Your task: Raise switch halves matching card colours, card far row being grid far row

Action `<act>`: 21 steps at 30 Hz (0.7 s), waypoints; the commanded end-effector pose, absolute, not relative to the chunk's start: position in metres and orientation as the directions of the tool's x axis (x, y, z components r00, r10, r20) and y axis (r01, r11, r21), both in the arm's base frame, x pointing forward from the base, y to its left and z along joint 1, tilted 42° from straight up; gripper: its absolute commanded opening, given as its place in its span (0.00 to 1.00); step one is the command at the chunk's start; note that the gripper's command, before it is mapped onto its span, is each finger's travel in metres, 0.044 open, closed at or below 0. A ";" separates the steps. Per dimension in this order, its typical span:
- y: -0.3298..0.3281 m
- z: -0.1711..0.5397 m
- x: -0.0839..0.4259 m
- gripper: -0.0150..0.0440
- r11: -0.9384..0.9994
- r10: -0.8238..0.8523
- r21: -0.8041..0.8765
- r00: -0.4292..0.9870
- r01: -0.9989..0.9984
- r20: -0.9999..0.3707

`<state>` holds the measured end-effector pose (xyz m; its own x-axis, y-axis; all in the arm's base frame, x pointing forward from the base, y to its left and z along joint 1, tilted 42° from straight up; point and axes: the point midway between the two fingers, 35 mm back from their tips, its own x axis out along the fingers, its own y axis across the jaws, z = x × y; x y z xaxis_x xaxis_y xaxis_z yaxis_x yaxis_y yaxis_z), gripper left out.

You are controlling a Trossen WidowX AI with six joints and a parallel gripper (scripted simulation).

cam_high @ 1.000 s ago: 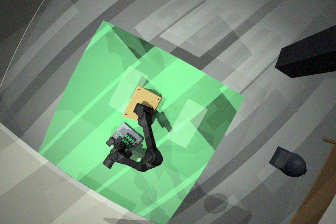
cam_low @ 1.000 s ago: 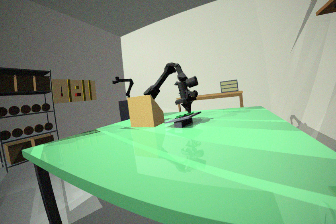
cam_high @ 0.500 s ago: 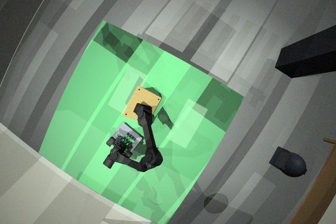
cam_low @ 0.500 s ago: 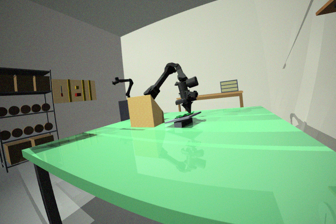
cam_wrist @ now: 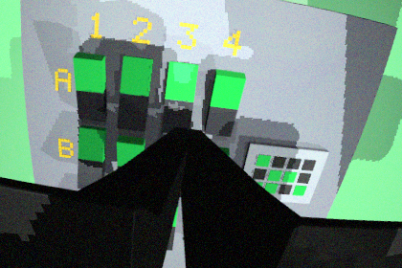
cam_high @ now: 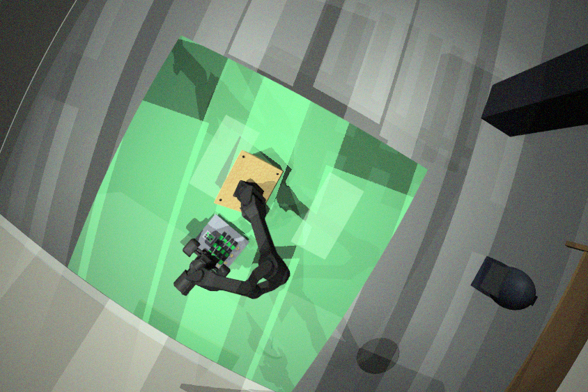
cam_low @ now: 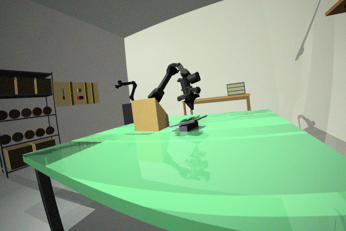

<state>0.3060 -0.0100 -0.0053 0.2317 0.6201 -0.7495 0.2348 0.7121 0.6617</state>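
Note:
The grey tilted switch panel (cam_high: 217, 223) (cam_wrist: 292, 25) carries green and dark grey switches. My gripper (cam_low: 192, 108) (cam_wrist: 186, 141) is shut and empty, with its tips above the panel. In the wrist view, switches A1 (cam_wrist: 90, 76) and A4 (cam_wrist: 228, 91) show a darker green far end face; A3 (cam_wrist: 181, 81) shows none, and A2 (cam_wrist: 137, 77) is unclear. The fingers hide much of row B and nearly all of the row below. The card (cam_wrist: 287, 197) reads, far row: green, dark, dark, dark; middle: dark, green, green, dark; near: first square hidden, then green, dark, green.
The arm's base stands on a tan block (cam_high: 251, 166) (cam_low: 146, 115) beside the panel. A dark support (cam_low: 188, 127) holds the panel above the green table (cam_high: 157, 164) (cam_low: 167, 183). The arm's elbow (cam_high: 275, 273) reaches around one side of the panel.

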 end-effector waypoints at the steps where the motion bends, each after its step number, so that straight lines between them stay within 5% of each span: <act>1: -0.019 0.010 0.305 0.25 0.716 0.615 0.662 0.249 0.220 -0.748; 21: -0.007 -0.038 0.313 0.25 0.716 0.624 0.663 0.225 0.219 -0.748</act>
<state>0.3142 -0.0124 -0.0314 0.2367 0.6186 -0.7492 0.2113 0.7199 0.6612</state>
